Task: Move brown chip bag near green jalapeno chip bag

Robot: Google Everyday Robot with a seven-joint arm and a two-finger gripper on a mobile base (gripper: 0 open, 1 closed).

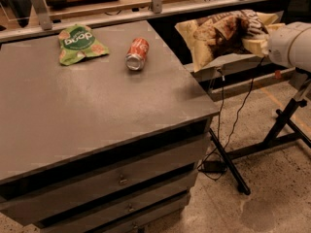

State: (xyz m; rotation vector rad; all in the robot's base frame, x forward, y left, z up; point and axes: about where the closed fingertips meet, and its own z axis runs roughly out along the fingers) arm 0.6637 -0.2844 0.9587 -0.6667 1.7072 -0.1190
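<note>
Nearest to us, the drawer fronts [121,178] of the grey table [97,115] face the view, and to their right a black stand [272,140] spreads its legs on the speckled floor, with a cable [228,125] hanging down to it. Further back on the table, a red soda can [137,54] lies on its side. Beyond it, near the middle of the far edge, the green jalapeno chip bag [77,42] lies flat, near the can but apart from it.

Off the table altogether, past its far right edge, we find the brown chip bag [226,33]. It is level with the can's row and well apart from the green bag. Its long axis runs across the view, with its free end pointing back toward the table. Its crumpled other end meets the white arm [291,45], where the pincer [261,39] sits buried in the folds. The pincer is clenched on the bag, and we judge from its place at the arm's tip that the bag is being carried.

What matters for the coming move is direction. The green bag lies leftward in the view from the pincer, across the table's far strip, and the can sits almost on that line. We judge the carry is best kept behind the can or above it, so the bag comes down on the bare table beside the green bag.
</note>
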